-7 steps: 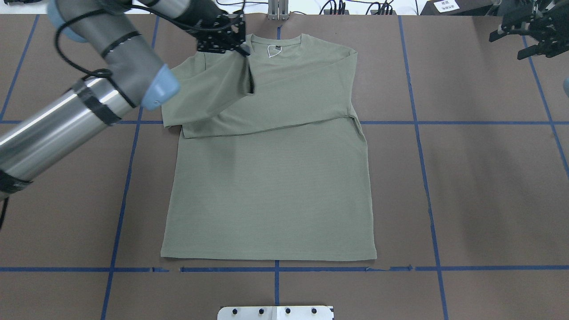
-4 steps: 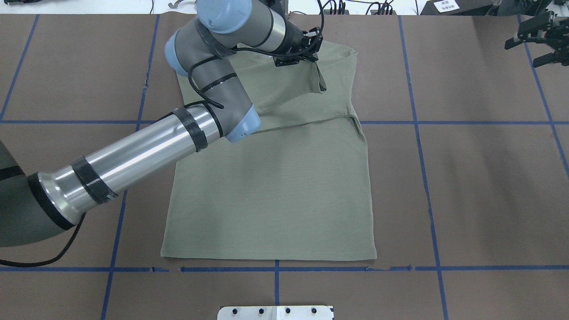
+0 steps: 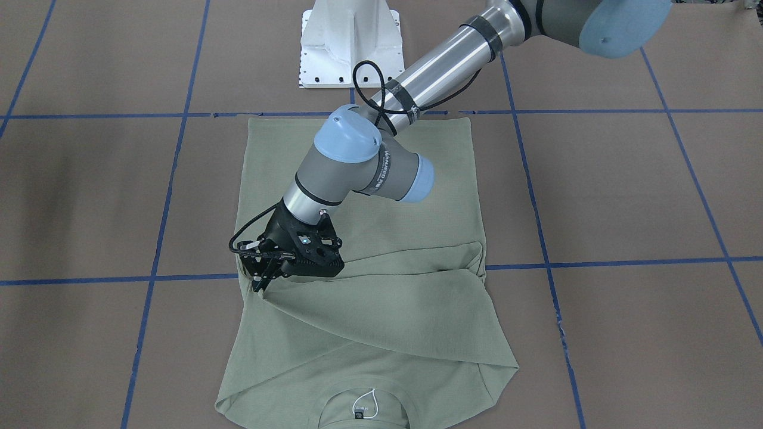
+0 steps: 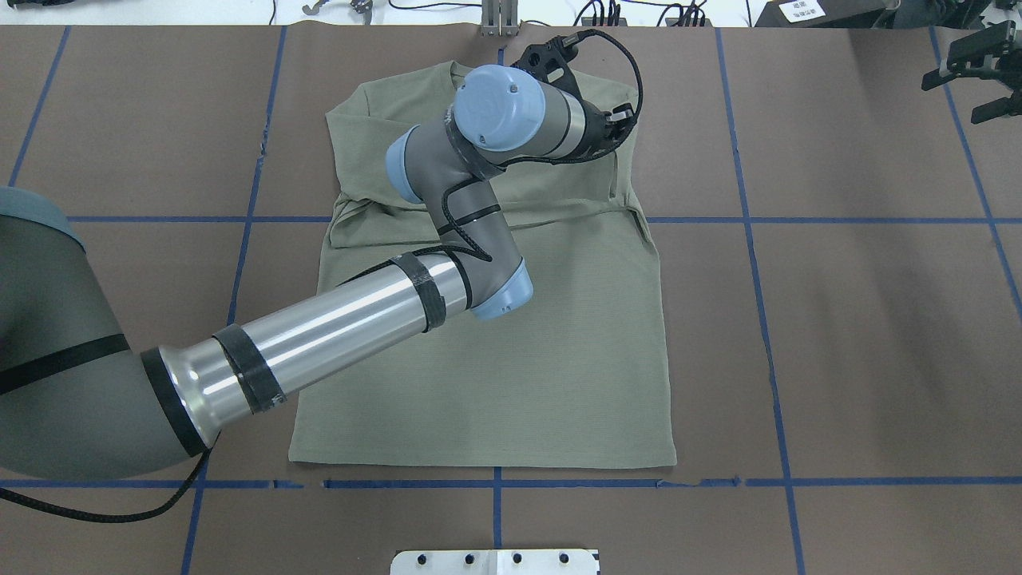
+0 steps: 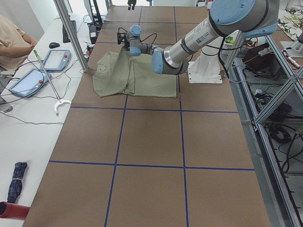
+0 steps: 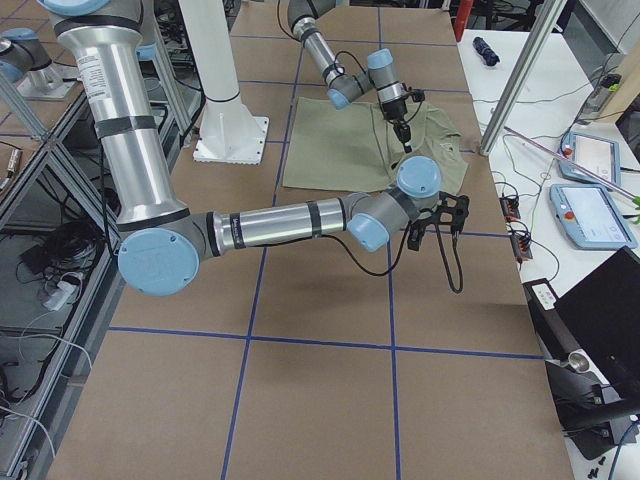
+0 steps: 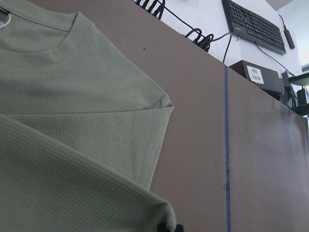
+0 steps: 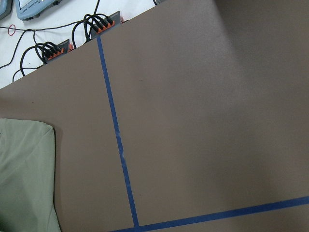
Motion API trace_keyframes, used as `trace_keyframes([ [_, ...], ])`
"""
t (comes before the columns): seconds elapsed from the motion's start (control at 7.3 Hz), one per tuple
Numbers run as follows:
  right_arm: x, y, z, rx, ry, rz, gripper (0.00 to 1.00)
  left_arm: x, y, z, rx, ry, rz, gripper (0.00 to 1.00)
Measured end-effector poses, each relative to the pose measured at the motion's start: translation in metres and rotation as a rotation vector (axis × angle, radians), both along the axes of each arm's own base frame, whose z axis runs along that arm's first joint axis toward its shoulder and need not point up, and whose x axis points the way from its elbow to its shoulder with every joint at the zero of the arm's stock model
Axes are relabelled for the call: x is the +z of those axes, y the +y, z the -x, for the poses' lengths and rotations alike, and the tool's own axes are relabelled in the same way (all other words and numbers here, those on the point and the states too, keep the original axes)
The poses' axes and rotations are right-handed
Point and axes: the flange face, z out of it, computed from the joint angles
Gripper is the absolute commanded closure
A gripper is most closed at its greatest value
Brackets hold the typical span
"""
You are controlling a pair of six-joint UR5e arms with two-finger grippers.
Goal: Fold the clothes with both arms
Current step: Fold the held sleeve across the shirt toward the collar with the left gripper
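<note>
The sage-green shirt lies flat on the brown table, collar at the far edge from the robot. My left arm reaches across it. The left gripper is shut on the shirt's left sleeve and holds it stretched across the chest, over the shirt's right edge; in the overhead view the gripper is mostly hidden by the wrist. The left wrist view shows the collar and right shoulder below. The right gripper hangs open and empty over the far right of the table, well apart from the shirt.
The white pedestal base stands at the robot's edge behind the hem. Blue tape lines grid the table. Cable plugs line the far edge. A desk with tablets and a person lie beyond it.
The left gripper has carried the sleeve from beside the collar's left across the chest to the shirt's right side, and the arm now lies over the shirt. The right gripper drifted slightly outward.
</note>
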Motion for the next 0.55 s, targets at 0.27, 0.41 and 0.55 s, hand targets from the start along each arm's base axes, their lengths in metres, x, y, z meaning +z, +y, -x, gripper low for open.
trace_keyframes([
  [0.27, 0.0, 0.001, -0.001, 0.001, 0.001, -0.002, 0.0, -0.003, 0.01, -0.017, -0.014, 0.001, -0.006, 0.82],
  [0.41, 0.0, 0.001, -0.001, 0.001, 0.0, -0.002, 0.0, -0.006, 0.012, -0.02, -0.015, 0.003, -0.008, 0.81],
  [0.55, -0.002, 0.001, -0.001, 0.003, -0.001, -0.003, 0.0, -0.009, 0.014, -0.022, -0.013, 0.007, -0.007, 0.79],
])
